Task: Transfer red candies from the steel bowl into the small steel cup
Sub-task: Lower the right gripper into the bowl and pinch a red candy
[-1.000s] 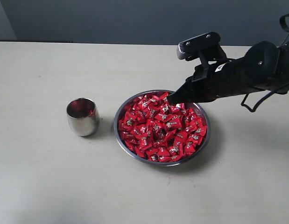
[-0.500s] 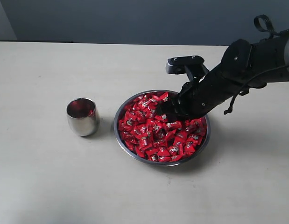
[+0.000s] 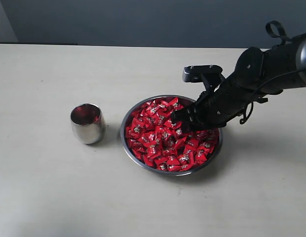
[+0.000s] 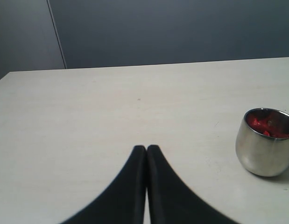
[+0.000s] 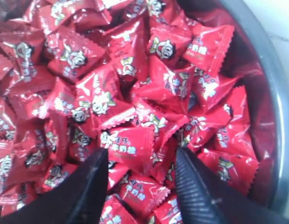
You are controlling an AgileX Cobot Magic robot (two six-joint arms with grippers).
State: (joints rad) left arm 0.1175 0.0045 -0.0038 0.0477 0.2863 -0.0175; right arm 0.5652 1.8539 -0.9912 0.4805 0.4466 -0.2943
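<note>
A few red candies (image 4: 265, 126) seem to sit in the small steel cup (image 4: 263, 151); the steel bowl (image 3: 123, 133) is heaped, the right gripper (image 5: 140, 157) part open low among them, holding none

The right gripper (image 3: 178, 117) sits low among the candies (image 3: 160, 143) in the bowl (image 3: 124, 132); the cup (image 3: 87, 126) stands upright on the table (image 3: 54, 192), apart to the bowl's left.

The red candies (image 5: 135, 88) wear glossy, crinkled foil-like wrappers with serrated edges. The steel bowl (image 3: 122, 132) and small steel cup (image 3: 87, 129) are polished, mirror-bright metal. The worktop (image 3: 54, 187) is pale, smooth and matt. The right hand (image 5: 140, 158) has matt black, finely ribbed fingers (image 5: 195, 191); the left hand (image 4: 146, 148) looks smooth, dull black.
</note>
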